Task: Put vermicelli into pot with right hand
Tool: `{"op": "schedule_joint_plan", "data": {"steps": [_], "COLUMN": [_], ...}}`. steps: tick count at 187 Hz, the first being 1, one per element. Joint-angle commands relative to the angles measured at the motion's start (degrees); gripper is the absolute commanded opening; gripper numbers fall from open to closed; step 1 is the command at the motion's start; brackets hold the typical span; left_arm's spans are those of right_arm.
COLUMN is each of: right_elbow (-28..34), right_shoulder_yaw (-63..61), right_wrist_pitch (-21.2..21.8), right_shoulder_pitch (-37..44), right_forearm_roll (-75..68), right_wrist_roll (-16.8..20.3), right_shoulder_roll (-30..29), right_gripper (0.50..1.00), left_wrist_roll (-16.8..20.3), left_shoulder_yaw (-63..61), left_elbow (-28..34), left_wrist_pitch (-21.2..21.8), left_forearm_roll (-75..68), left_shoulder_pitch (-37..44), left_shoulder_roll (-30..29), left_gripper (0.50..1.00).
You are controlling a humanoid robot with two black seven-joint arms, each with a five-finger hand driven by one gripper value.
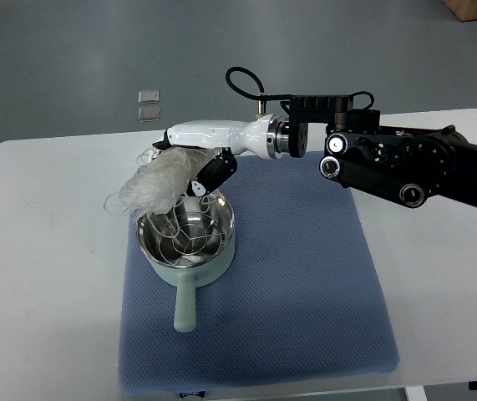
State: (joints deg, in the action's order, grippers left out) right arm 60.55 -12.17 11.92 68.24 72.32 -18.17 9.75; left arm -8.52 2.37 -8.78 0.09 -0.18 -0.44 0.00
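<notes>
My right hand reaches in from the right, its arm stretched over the far edge of the blue mat. Its fingers are curled around a pale, translucent bundle of vermicelli, held above the far left rim of the pot. Loose strands hang down from the bundle into the pot. The pot is light green outside and shiny steel inside, with a wire basket in it and its handle pointing toward me. The left arm does not show.
The pot stands on a blue textured mat laid on a white table. Two small clear square packets lie on the grey floor beyond the table. A wooden box corner shows at top right.
</notes>
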Motion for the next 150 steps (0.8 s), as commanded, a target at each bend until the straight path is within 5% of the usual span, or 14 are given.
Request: {"op": "schedule_joint_plan", "data": {"steps": [1,28,46,57,76,150], "right_elbow": [-1.1,-2.8,-3.4,-3.5,-3.4,-3.6], "right_shoulder_yaw": [0.4,3.6,4.2,4.2,4.1,1.1], "right_wrist_pitch": [0.0,-0.9,-1.5,-1.5,-1.5,-1.5], "right_shoulder_pitch": [-2.1,-3.6,-3.8,-3.9,-3.9,-3.6], "right_forearm_roll": [0.5,1.1,1.1,0.9,0.6,-0.1], "right_wrist_roll": [0.2,0.5,0.5,0.5,0.5,0.6], "right_shoulder_roll": [-1.1,-1.4,-2.1,-2.0,-1.8,0.4], "right_gripper": [0.500,0.500,0.631,0.774,0.850,0.895], "left_wrist_roll": [0.0,0.0,0.0,0.0,0.0,0.0], "left_shoulder_yaw": [0.0,0.0,0.0,0.0,0.0,0.0], "left_elbow": [0.0,0.0,0.0,0.0,0.0,0.0], "left_wrist_pitch": [0.0,0.0,0.0,0.0,0.0,0.0], "left_forearm_roll": [0.0,0.0,0.0,0.0,0.0,0.0], "left_shoulder_pitch": [0.0,0.0,0.0,0.0,0.0,0.0], "left_shoulder_roll": [0.0,0.0,0.0,0.0,0.0,0.0], "left_gripper": [1.000,1.000,1.000,1.000,1.000,1.000]}}
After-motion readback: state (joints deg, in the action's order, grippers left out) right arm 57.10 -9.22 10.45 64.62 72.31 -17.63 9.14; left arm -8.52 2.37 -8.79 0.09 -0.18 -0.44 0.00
